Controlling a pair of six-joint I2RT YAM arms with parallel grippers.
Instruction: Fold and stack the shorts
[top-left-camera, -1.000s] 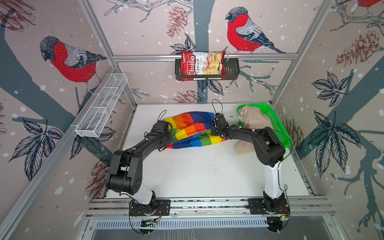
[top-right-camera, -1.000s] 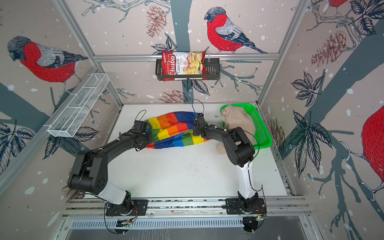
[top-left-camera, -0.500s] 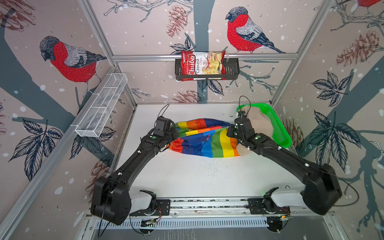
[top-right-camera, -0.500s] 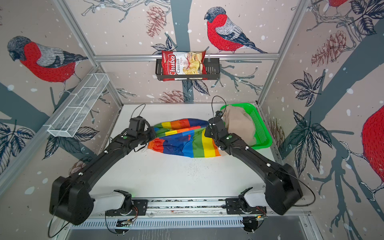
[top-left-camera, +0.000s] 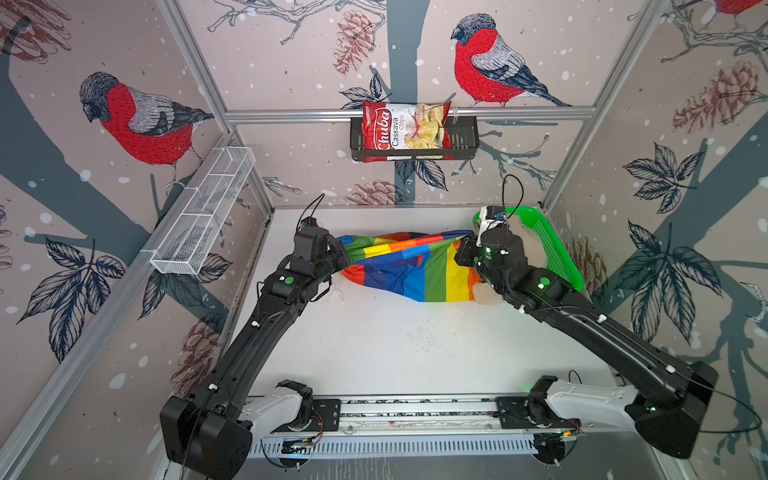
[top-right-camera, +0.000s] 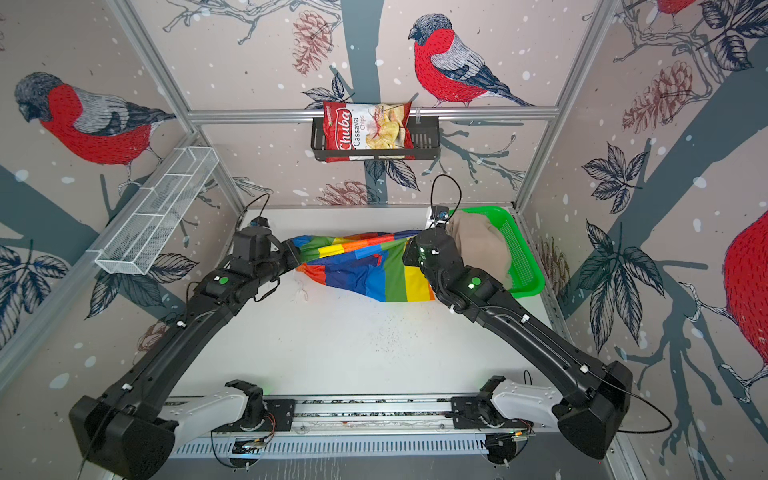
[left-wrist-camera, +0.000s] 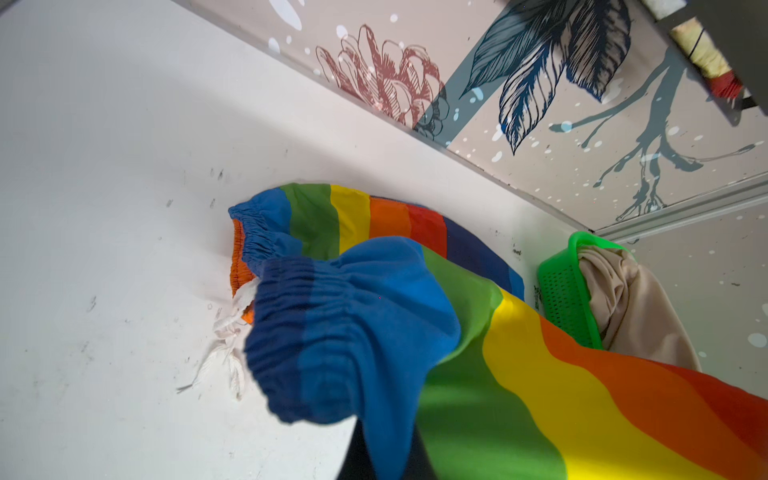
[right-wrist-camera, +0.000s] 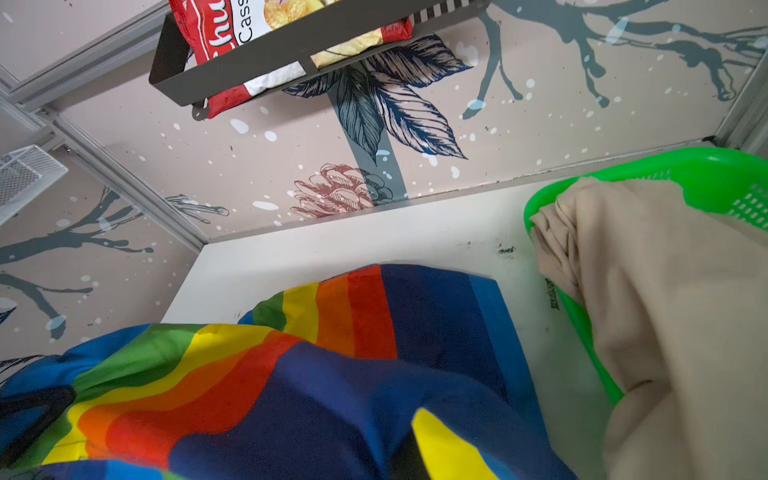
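Both grippers were clamped on the rainbow shorts (top-left-camera: 409, 272), which sat toward 12 o'clock on the table (top-left-camera: 374, 353). Left gripper (top-left-camera: 344, 258) pinched the 9 o'clock end by the gathered blue waistband, right gripper (top-left-camera: 462, 248) pinched the 3 o'clock end. Top edge was pulled taut and lifted between them, the rest sagged onto the table. White drawstring (left-wrist-camera: 226, 353) trailed out of the waistband onto the table in the left wrist view. Beige shorts (top-right-camera: 478, 245) were bunched in the green basket (top-right-camera: 525, 266) at the 2 o'clock corner, spilling over its rim, just beside the right gripper
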